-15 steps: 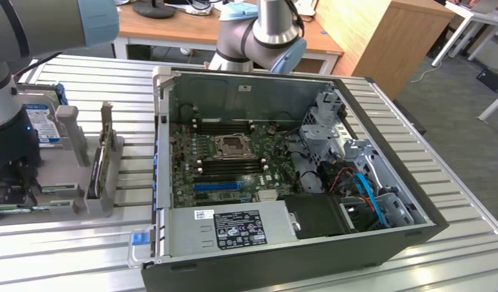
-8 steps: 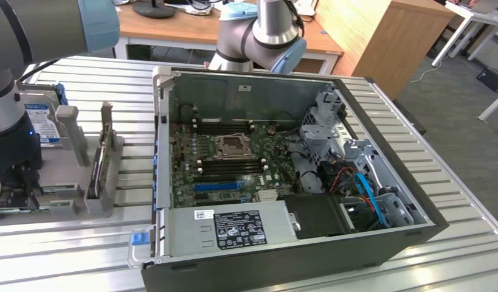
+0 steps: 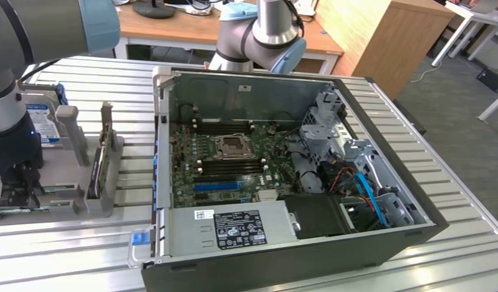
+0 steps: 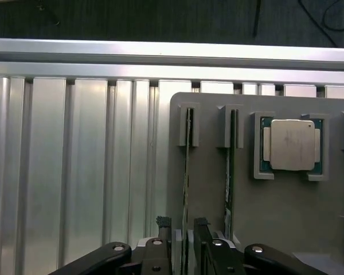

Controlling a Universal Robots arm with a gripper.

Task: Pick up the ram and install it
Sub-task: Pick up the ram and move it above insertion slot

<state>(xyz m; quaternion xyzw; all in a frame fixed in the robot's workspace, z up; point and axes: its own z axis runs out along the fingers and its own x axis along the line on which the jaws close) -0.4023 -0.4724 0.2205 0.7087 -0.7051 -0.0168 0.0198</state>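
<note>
**Exterior view, from its left.** The robot arm (image 3: 10, 91) reaches down over a grey fixture tray (image 3: 66, 204) on the slatted aluminium table (image 3: 70, 255). Beside the tray, at centre, an open computer case (image 3: 354, 243) lies on its side. Inside it are the motherboard (image 3: 257, 152) with its processor socket (image 3: 231, 146), black memory slots (image 3: 228, 164), a blue slot strip (image 3: 216, 184) and the power supply (image 3: 232, 228). Blue cables (image 3: 366, 194) run at the exterior view's right end of the case.

**Wrist view.** The claw (image 4: 182, 224) is released. Its fingers (image 4: 163, 224) are spread to either side of the ram (image 4: 187, 166), with a gap showing on both sides. The ram stands on edge in a slot of the tray. A second stick (image 4: 231, 166) stands in the neighbouring slot, and a processor (image 4: 291, 144) lies flat in a pocket beside it.
</note>
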